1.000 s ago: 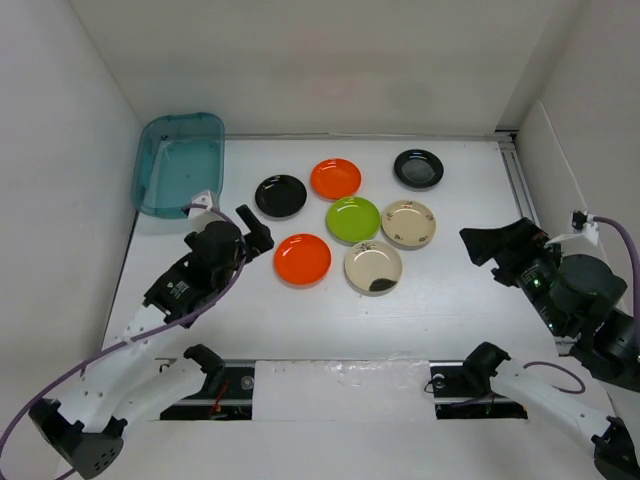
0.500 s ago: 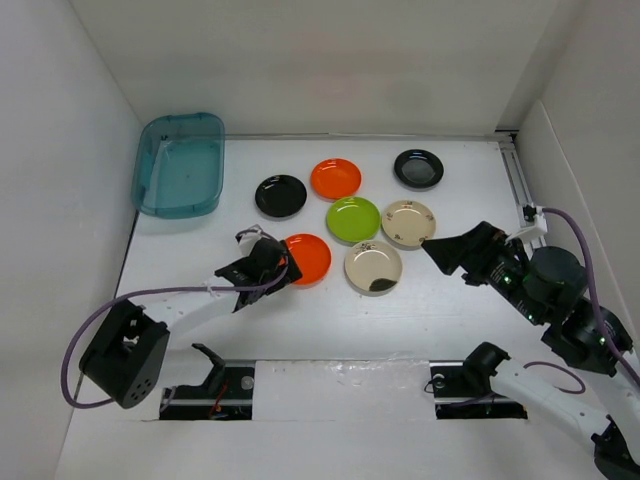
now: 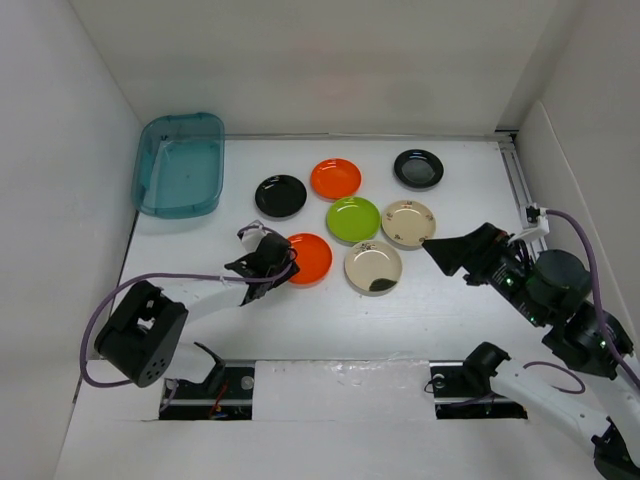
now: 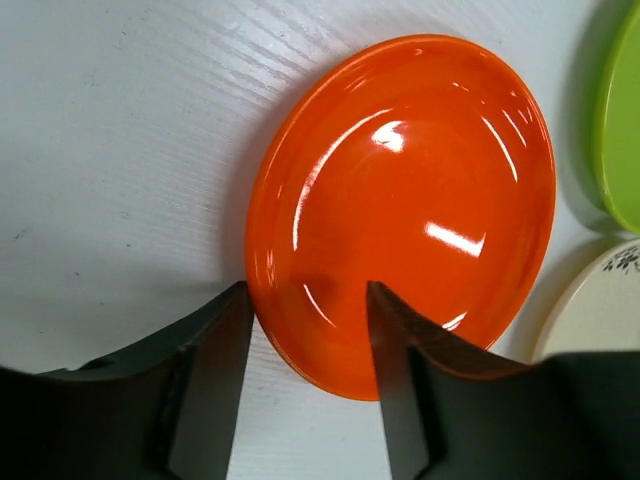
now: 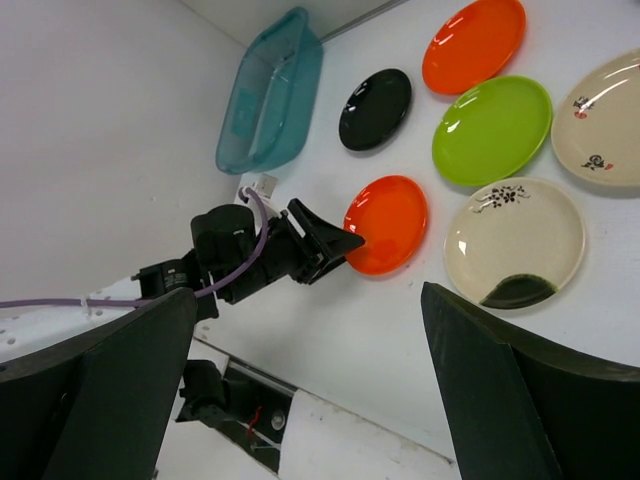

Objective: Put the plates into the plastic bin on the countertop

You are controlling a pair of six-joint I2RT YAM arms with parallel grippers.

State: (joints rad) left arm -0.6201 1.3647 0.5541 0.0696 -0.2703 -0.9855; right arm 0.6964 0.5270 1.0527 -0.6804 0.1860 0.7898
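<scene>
Over the last second the left arm has swung away from the plastic bin (image 3: 148, 170) and come down low at the near orange plate (image 3: 314, 258). The left claw (image 3: 280, 262) has drawn its fingers partway in, and the right arm has reached in toward the middle of the desk (image 3: 330, 312).

In the left wrist view the left claw (image 4: 305, 295) straddles the near-left rim of that orange plate (image 4: 420, 180). One dark finger (image 4: 215, 340) sits just outside the edge, the other (image 4: 390, 340) over the glossy inside. They stand apart, with a stretch of rim between them, and are not clamped on it. The plate is a shallow, shiny, bright orange round with highlights across its well, and it lies flat on the desk.

Beyond this claw is the left black plate (image 3: 281, 195), and further off to its left is the translucent teal bin, with no plate in it. To the claw's right, past the orange plate, are the lime green plate (image 3: 353, 219) and a cream plate with a dark patch (image 3: 373, 266).

The right claw (image 3: 440, 250) hangs above the desk with its fingers spread wide, holding nothing. It is just right of a cream plate with small markings (image 3: 409, 223). Beyond it are the far black plate (image 3: 418, 168) and, further left, the far orange plate (image 3: 336, 178).
</scene>
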